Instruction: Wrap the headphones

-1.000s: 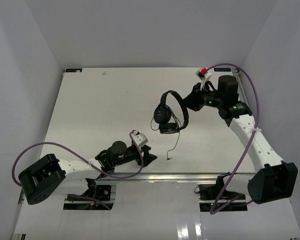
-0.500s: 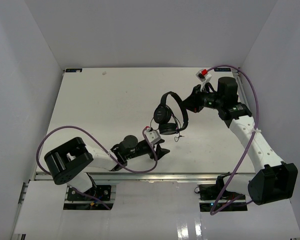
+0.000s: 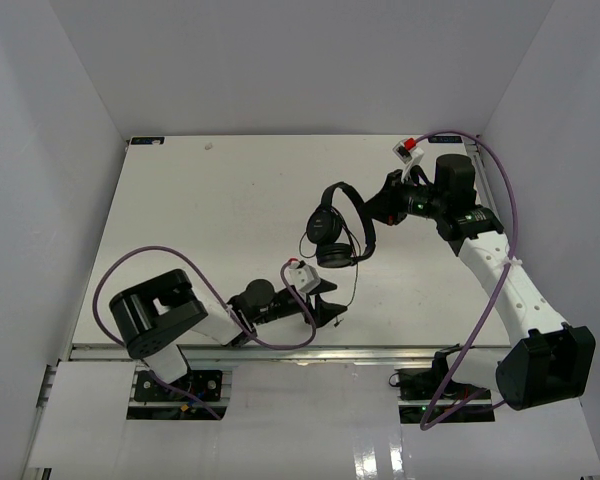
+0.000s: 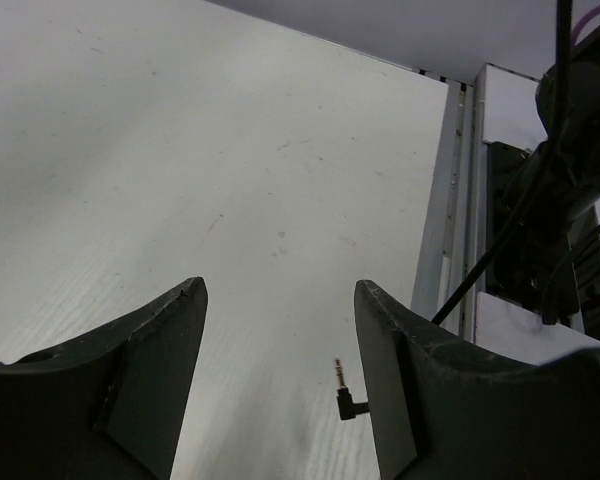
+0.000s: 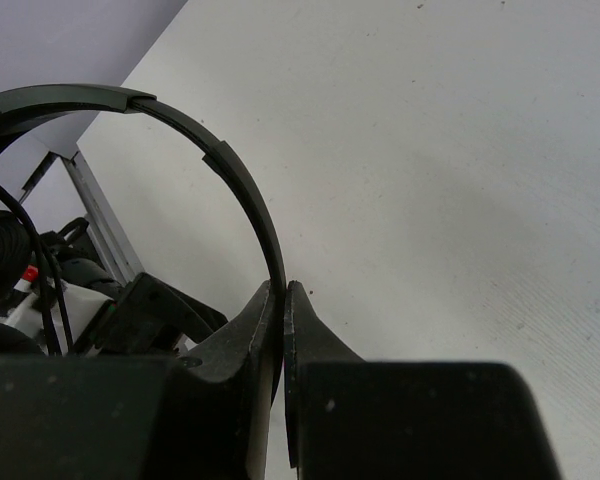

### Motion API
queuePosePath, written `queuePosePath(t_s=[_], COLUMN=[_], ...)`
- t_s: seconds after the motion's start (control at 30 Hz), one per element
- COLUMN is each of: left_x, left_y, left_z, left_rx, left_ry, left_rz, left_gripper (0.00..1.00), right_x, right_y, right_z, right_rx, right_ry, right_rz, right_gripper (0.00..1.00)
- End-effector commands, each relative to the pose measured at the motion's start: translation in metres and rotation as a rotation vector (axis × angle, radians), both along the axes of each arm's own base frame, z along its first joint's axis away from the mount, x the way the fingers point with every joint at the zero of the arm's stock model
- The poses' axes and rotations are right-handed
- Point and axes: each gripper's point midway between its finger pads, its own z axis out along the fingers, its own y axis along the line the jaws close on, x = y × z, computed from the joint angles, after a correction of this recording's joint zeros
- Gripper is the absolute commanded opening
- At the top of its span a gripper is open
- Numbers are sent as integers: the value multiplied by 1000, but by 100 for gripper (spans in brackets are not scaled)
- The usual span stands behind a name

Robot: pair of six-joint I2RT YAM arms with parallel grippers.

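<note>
Pinching headphones (image 3: 326, 228), right hand (image 3: 374, 213)

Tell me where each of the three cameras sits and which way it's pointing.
Top external: above and behind the bases, looking down on the white table; both arms show, right tool holding the black over-ear headphones.
Left wrist: low over the table; open left tool frames the cable's small black plug.
Right wrist: looks along its shut tool at the thin headband it pinches.
Shared: top and right wrist both show that headband.
</note>
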Motion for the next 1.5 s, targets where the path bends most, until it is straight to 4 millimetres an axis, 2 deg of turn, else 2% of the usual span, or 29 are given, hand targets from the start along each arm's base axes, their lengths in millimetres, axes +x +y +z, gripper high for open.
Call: queuePosePath(t_s=[0.0, 0.2, 0.47, 0.57, 0.7, 0.9, 1.13, 1.33, 1.47], left_x=[-22, -20, -10, -6, -4, 0, -6, 7, 4], left_y=[-23, -20, -13, -2, 10, 16, -1, -17, -31], left_z=[16, 13, 3, -6, -5, -5, 0, 7, 15], left_rx=[-80, -76, -16, 24, 27, 51, 43, 1, -36], left_ry=[-3, 8, 9, 18, 14, 9, 4, 17, 18], left_rz=[-109, -79, -13, 34, 80, 111, 33, 65, 23], left_gripper=[70, 64, 65, 67, 69, 70, 71, 70, 63], right_x=[-6, -6, -7, -7, -8, -8, -8, -9, -9], right_y=[0, -1, -1, -1, 0, 0, 1, 2, 2], right_z=[20, 18, 19, 19, 18, 19, 20, 20, 18], right_rx=[44, 42, 44, 45, 47, 51, 54, 60, 64], right_ry=[-40, -40, -37, -37, -35, -32, -32, -28, -18], right_rz=[1, 1, 2, 1, 8, 11, 15, 19, 21], right_gripper=[8, 8, 8, 8, 8, 8, 8, 8, 8])
